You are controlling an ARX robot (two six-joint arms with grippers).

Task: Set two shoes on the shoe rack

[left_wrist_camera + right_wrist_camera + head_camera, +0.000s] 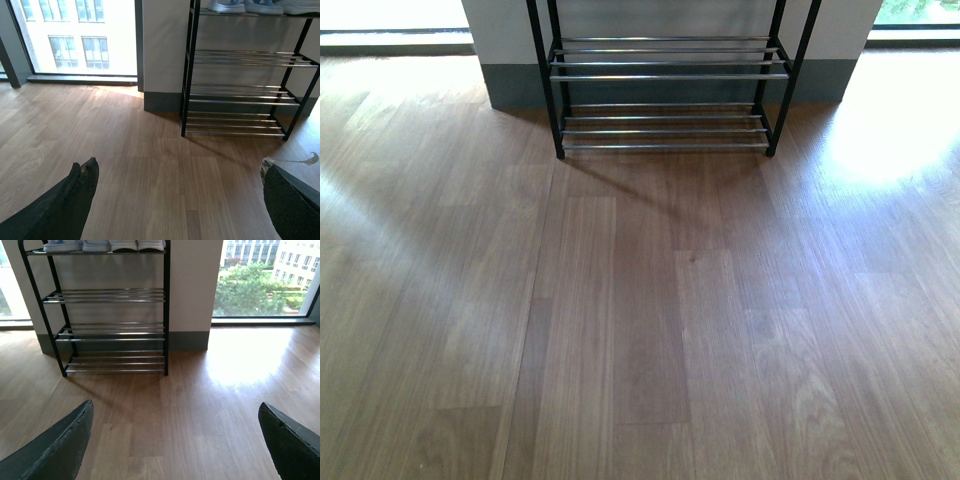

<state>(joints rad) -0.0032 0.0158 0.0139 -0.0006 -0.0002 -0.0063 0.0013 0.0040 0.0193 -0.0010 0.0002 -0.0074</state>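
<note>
Shoe rack (665,95) stands against the grey-based wall (510,60) straight ahead of me, on the wood floor (640,320). The front view cuts off its top; the two lower tiers visible there are bare rods.

Wrist views show the top shelf: pale blue slides (80,245) side by side at one end, white-soled sneakers (136,245) just beside them, all four in a row. In the left wrist view I see the slides (245,6) and the edge of one sneaker (302,5). Only their lower parts are in frame.

Left gripper (177,200): jaws wide open, holding nothing, hanging over the floor well back from the rack. Right gripper (175,445): same, jaws spread wide, empty.

Windows (80,35) on both sides of the wall.
</note>
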